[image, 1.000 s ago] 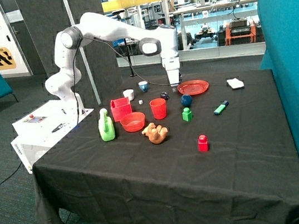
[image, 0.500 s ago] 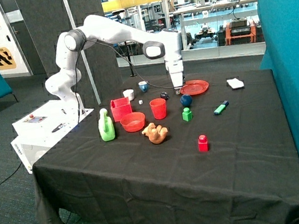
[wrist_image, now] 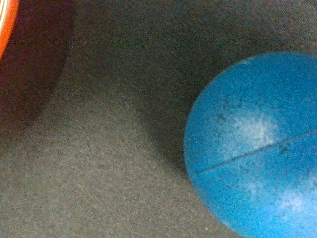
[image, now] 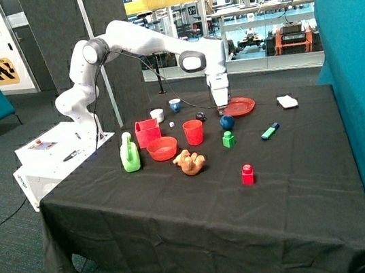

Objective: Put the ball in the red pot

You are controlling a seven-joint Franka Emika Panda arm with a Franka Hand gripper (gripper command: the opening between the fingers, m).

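Observation:
The dark blue ball [image: 227, 122] rests on the black tablecloth between the red cup [image: 194, 133] and the flat red plate [image: 236, 106], just behind the green block [image: 228, 140]. My gripper [image: 222, 109] hangs low just behind and above the ball, by the plate's near edge. In the wrist view the ball [wrist_image: 257, 148] fills one side, very close, with a seam line across it. The red pot [image: 147, 132], square and straight-sided, stands well away past the red cup, behind the round red bowl [image: 162, 148].
A small black ball [image: 201, 116] lies beside the gripper. A green bottle [image: 129, 152], an orange toy [image: 190, 162], a red block [image: 248, 175], a green marker [image: 270, 131], a white object [image: 287, 101] and two small cups [image: 157, 115] also stand on the table. The plate's rim [wrist_image: 4, 20] shows in the wrist view.
My gripper has moved down and sideways from near the black ball toward the blue ball. The objects on the table have not moved.

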